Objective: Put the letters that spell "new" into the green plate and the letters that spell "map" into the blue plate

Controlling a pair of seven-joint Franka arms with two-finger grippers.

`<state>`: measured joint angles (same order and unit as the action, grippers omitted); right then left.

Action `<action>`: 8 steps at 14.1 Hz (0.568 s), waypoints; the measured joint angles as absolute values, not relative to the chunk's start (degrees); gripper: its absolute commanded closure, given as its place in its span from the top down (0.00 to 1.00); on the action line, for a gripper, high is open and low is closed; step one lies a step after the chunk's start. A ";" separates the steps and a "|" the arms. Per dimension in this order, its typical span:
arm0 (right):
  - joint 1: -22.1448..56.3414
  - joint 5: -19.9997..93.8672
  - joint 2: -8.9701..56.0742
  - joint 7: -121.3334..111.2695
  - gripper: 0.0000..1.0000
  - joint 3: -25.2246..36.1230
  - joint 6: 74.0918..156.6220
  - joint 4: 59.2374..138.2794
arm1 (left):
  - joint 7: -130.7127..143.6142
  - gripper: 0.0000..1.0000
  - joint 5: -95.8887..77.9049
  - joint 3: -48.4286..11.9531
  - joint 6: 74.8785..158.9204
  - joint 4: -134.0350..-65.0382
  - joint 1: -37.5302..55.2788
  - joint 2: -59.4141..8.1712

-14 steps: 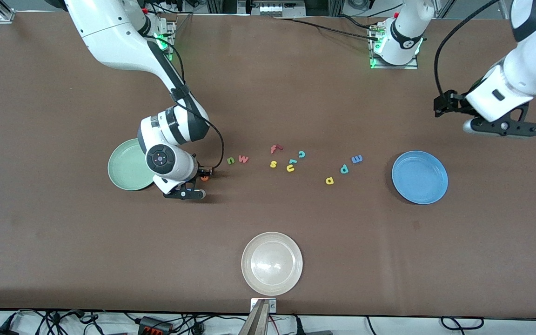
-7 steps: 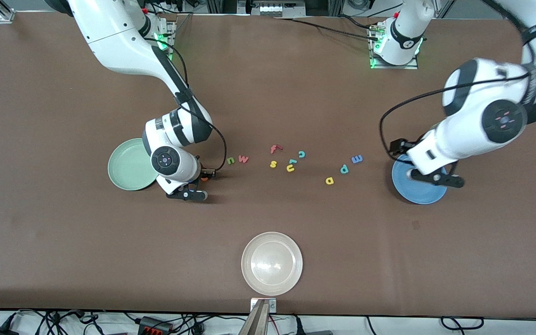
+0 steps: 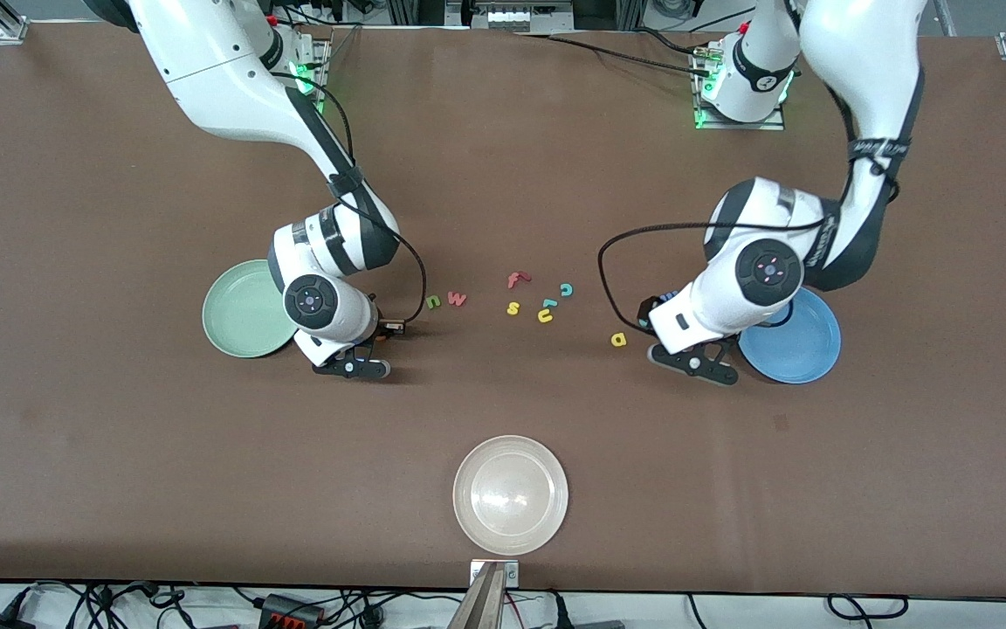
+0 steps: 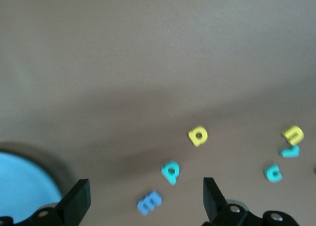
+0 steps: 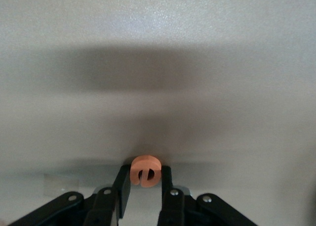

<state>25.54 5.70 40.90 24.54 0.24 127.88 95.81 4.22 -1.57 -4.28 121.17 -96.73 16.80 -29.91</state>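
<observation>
The right gripper [image 5: 144, 184] pinches the orange e [image 5: 144, 170] beside the green plate [image 3: 237, 310]. The left gripper [image 4: 143, 199] hangs open over the blue m [image 4: 149, 202].

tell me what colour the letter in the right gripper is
Orange, seen best in the right wrist view.

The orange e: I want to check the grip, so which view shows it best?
The right wrist view: the orange e sits clamped between the right gripper fingers. The front view hides it under the arm; the left wrist view misses it.
</observation>
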 measured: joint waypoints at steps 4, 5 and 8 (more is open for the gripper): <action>25.17 5.71 40.68 24.48 0.12 0.37 127.94 95.25 | 11.09 1.00 -2.61 -4.57 128.54 -97.19 19.46 -35.94; 24.78 5.71 40.04 24.46 0.12 0.54 127.40 94.75 | 13.25 1.00 -2.62 -4.61 129.94 -97.41 20.52 -37.02; 21.75 5.65 34.81 22.96 0.12 1.07 119.15 94.51 | 19.08 1.00 -2.44 -4.61 131.37 -98.03 23.17 -38.55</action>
<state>21.75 5.65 34.81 22.96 1.07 119.15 94.51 19.08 -2.44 -4.61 131.37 -98.03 23.17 -38.55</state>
